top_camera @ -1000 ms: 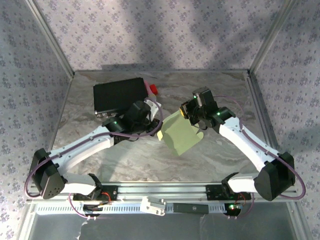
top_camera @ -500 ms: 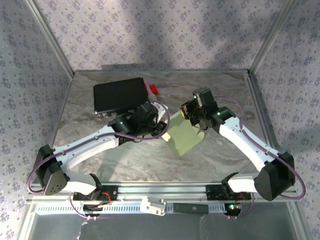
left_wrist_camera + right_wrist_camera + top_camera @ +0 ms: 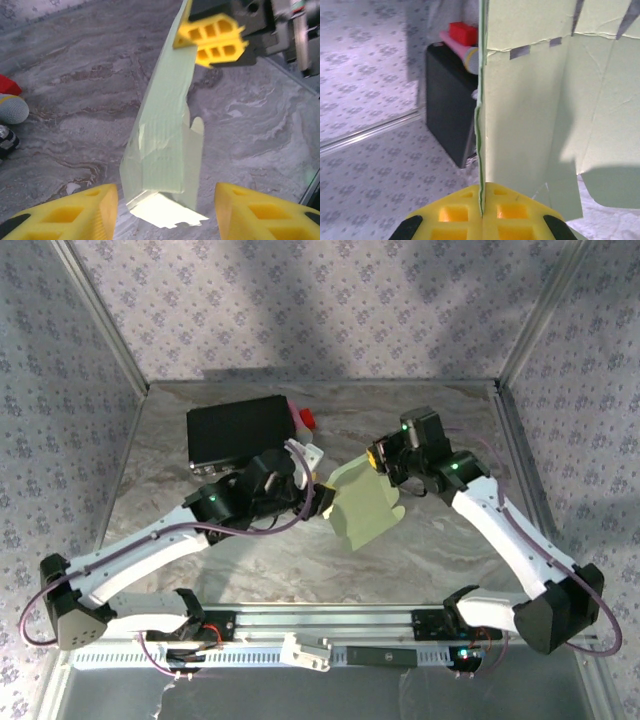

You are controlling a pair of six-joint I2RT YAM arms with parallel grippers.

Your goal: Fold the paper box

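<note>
Left hand [image 3: 164, 202] hangs with its yellow fingers [image 3: 75, 212] apart, the pale green box [image 3: 165, 130] between them and touching neither. Beyond, the right hand [image 3: 210, 37] is clamped on the box's top edge, holding it upright and leaning over the middle of the table [image 3: 75, 95]. Farther back on the left lie a black case [image 3: 238, 430] and, just beside it, a small red piece [image 3: 307, 419].

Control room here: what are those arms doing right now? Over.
Right gripper shut on edge of paper box. Left gripper open, fingers either side of it, not touching. Black case behind, out of the way.
</note>
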